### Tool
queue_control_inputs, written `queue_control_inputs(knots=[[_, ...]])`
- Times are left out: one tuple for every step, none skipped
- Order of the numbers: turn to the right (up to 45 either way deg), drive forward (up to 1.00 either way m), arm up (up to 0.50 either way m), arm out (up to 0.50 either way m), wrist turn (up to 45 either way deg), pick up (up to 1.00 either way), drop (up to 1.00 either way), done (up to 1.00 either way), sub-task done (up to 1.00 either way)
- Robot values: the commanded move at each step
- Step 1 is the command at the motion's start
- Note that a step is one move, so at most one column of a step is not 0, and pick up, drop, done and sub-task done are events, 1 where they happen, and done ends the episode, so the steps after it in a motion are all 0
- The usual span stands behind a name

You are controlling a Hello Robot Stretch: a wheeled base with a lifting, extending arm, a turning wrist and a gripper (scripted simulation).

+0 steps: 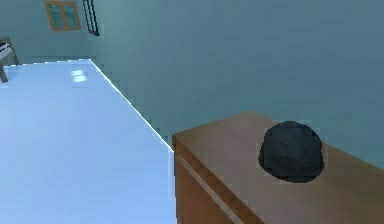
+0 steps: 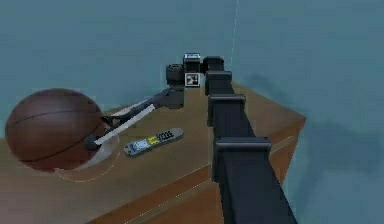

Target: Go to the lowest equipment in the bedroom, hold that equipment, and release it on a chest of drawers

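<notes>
Risk here, as a judgement, lies mostly in rolling: the basketball (image 2: 52,128) is round and sits by the wall side of a wooden top (image 2: 272,118), likely the chest of drawers. Let go with any sideways push, it could run off an edge to the floor. The claw (image 2: 100,135), at the far end of the dark arm (image 2: 240,150) that rises from six o'clock, reaches toward eight o'clock. Its thin fingers (image 2: 130,115) end at the ball's three o'clock side. Whether they grip the ball or only lie beside it cannot be told, nor how the fingers are set. If the arm drew back while a finger dragged on the ball, it might tug the ball along. A small remote control (image 2: 153,141) lies flat near the ball at its four o'clock, under the fingers; a rolling ball or a low finger could knock it. The ball looks orange-brown, smooth and full, with thin dark seams curving across it and a faint ring of shadow beneath at six o'clock. In the forward view a dark rounded lump (image 1: 292,152) rests on a wooden top at four o'clock, next to a pale flat surface (image 1: 70,140) at eight o'clock, the floor.
</notes>
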Motion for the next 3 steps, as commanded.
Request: queue_control_inputs(knots=[[0.0, 0.0, 0.0, 0.0, 0.0, 0.0, 1.0, 0.0, 0.0], [0.0, 0.0, 0.0, -0.1, 0.0, 0.0, 0.0, 0.0, 0.0], [0.0, 0.0, 0.0, 0.0, 0.0, 0.0, 0.0, 1.0, 0.0]])
